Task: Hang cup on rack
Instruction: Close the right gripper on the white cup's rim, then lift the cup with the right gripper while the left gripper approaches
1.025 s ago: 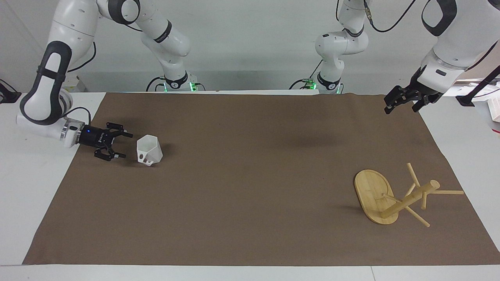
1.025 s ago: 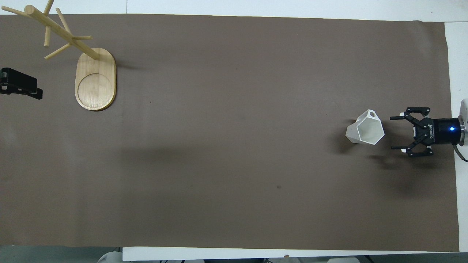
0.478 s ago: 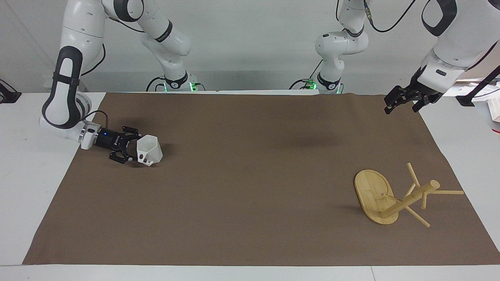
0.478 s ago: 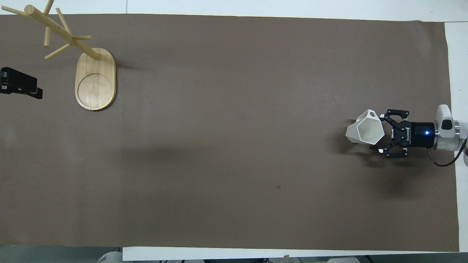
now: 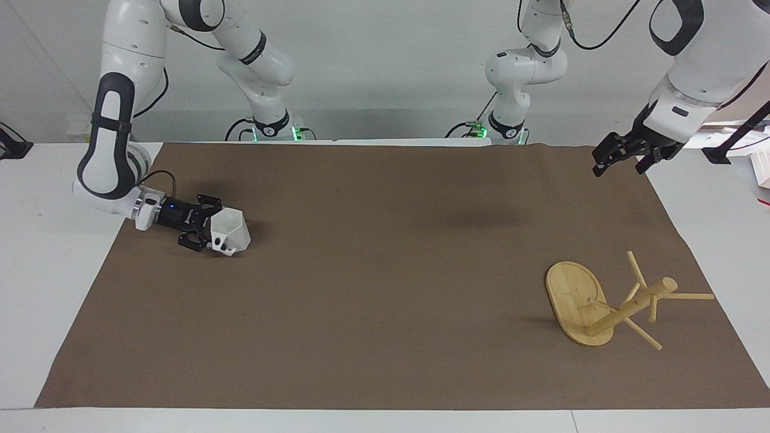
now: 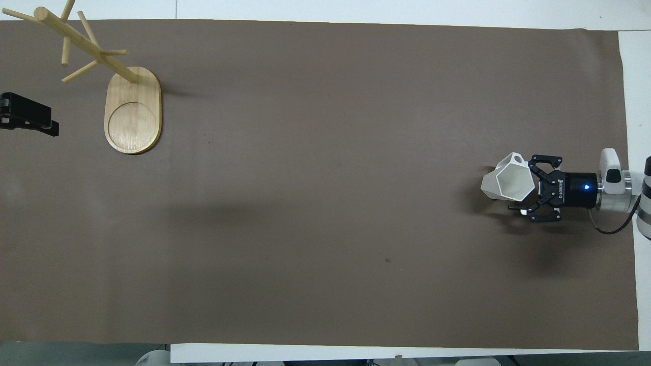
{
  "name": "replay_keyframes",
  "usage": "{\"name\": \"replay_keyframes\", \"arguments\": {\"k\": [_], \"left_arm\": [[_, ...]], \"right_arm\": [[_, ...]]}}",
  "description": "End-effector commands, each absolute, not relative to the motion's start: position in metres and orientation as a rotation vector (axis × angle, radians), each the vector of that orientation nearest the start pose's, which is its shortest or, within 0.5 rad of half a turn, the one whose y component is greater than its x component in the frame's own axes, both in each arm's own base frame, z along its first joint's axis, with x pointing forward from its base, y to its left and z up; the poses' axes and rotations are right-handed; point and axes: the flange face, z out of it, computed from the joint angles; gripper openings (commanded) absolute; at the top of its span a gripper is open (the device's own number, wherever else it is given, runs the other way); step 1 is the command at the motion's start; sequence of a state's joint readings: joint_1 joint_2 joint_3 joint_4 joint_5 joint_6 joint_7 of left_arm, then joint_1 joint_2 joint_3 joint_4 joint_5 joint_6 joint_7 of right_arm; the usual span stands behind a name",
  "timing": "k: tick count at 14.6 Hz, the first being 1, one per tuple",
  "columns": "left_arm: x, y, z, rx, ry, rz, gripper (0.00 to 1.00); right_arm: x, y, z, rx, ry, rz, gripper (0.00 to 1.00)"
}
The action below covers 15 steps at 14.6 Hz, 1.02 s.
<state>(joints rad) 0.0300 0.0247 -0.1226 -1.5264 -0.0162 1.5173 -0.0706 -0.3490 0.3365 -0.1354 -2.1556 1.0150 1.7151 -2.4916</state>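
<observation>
Small white faceted plastic cup [image 5: 229, 231] [image 6: 508, 183] lying on its side on the brown mat [image 5: 385, 270] covering the bench, well apart from the light bamboo mug rack [image 5: 607, 304] [image 6: 109, 86] standing toward the left arm's end. Right claw [image 5: 204, 231] [image 6: 529, 184], low at the cup's rim, fingers spread on either side of the cup's mouth end; contact cannot be told. Left claw [image 5: 619, 157] [image 6: 30, 118] waits in the air over the mat's edge near the rack, its grip unclear.
</observation>
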Motion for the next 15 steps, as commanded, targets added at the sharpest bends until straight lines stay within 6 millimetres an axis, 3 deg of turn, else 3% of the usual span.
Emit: {"name": "replay_keyframes", "arguments": {"k": [1, 5, 7, 9, 10, 12, 13, 15], "left_arm": [[0.554, -0.053, 0.629, -3.151, 0.066, 0.028, 1.00], [0.552, -0.052, 0.621, -3.149, 0.063, 0.054, 1.00], [0.550, -0.055, 0.622, -3.146, 0.073, 0.051, 1.00], [0.550, -0.056, 0.620, -3.148, 0.075, 0.035, 1.00], [0.553, -0.058, 0.621, -3.149, 0.082, -0.006, 1.00], [0.558, -0.073, 0.624, -3.153, 0.111, -0.085, 1.00], [0.555, -0.096, 0.624, -3.153, 0.163, -0.094, 1.00], [0.554, -0.113, 0.626, -3.154, 0.186, -0.127, 1.00]], "right_arm": [[0.475, -0.153, 0.235, -1.700, -1.439, -1.002, 1.00], [0.481, -0.140, 0.235, -1.684, -1.456, -0.994, 1.00], [0.485, -0.137, 0.236, -1.696, -1.478, -0.985, 0.77], [0.492, -0.128, 0.239, -1.677, -1.499, -0.978, 0.42], [0.496, -0.120, 0.242, -1.662, -1.504, -0.971, 0.30], [0.512, -0.090, 0.255, -1.628, -1.477, -0.920, 0.24], [0.520, -0.065, 0.265, -1.625, -1.440, -0.884, 0.24], [0.536, -0.002, 0.316, -1.623, -1.439, -0.867, 0.24]]}}
